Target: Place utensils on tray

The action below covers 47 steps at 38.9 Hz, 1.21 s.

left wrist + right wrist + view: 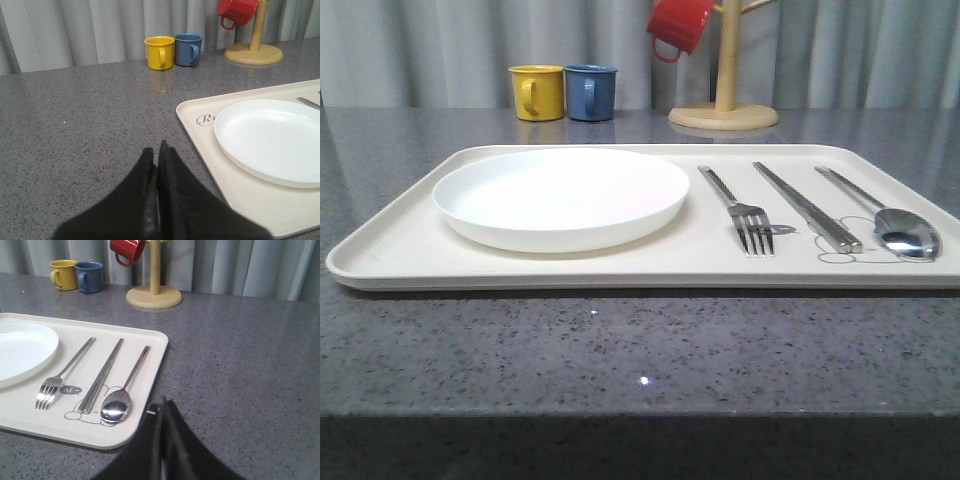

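Fork [64, 374], chopsticks [101, 376] and spoon [121, 393] lying side by side on the tray [145, 405] just beside the right gripper [163, 407], both grippers being held pressed together, left gripper [155, 156] beside the tray's other end.

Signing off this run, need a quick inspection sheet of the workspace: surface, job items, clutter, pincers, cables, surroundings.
Surface: grey speckled table, no spills seen.
Job's things: fork, chopsticks and spoon lie side by side on the cream tray, right of the white plate.
Clutter: yellow mug and blue mug at the back; red mug hangs on a wooden mug stand.
Grippers: left pincer shut, over bare table left of the tray; right pincer shut, by the tray's right edge near the spoon. Both hold nothing.
Cables: nothing seen.
Surroundings: grey curtain behind the table.
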Tool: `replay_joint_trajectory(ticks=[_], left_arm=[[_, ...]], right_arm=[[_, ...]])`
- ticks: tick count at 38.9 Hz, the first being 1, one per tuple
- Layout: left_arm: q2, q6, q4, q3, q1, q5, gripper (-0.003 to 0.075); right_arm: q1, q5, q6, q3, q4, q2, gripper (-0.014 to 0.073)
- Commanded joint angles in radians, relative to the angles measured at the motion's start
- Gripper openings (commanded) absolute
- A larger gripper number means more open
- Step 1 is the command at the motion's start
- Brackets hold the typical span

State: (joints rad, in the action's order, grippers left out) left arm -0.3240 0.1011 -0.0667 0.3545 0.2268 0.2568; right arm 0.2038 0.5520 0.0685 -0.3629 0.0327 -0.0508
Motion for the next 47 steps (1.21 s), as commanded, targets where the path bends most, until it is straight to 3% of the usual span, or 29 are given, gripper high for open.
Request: replay_joint_trajectory(ticks=[1,21,35,47], left_arm=[[-0.007,-0.008,-0.008,0.028,0.0,-0.08,-0.0018],[0.002,-0.008,-0.008,0.013,0.0,-0.089,-0.0018],[0.328,-0.008,-0.008,-0.319,-0.213,-0.182,-0.0018],[0.349,-0.008,-0.008,-0.362,-0.235,-0.192,-0.0018]], right_arm=[[-0.001,-0.086,-0.009,-0.023,0.012,-0.011,-0.006],[-0.001,-0.086,-0.009,-0.023,0.012,-0.011,-0.006],[-0.001,-0.086,-0.009,-0.023,0.012,-0.011,-0.006],[-0.001,-0.085,-0.009,-0.023,0.012,-0.011,-0.006]])
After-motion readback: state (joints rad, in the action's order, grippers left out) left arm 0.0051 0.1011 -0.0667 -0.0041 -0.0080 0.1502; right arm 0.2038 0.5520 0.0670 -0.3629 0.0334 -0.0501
